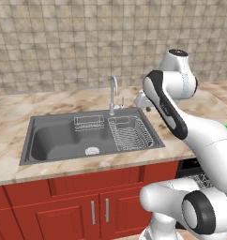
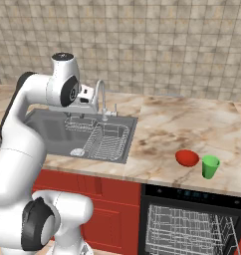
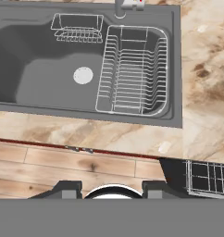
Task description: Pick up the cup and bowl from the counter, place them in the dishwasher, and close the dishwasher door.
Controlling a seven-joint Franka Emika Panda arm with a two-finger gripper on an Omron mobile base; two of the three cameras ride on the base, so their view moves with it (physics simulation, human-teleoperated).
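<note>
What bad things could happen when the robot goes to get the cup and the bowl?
1. The cup and bowl sit very close together near the counter edge, so grabbing one might knock the other off.
2. The gripper is in front of the sink, far from both, so the long swing over could clip the faucet.

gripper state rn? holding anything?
Gripper: jaws apart with nothing between them, so open and empty, in front of the sink.
</note>
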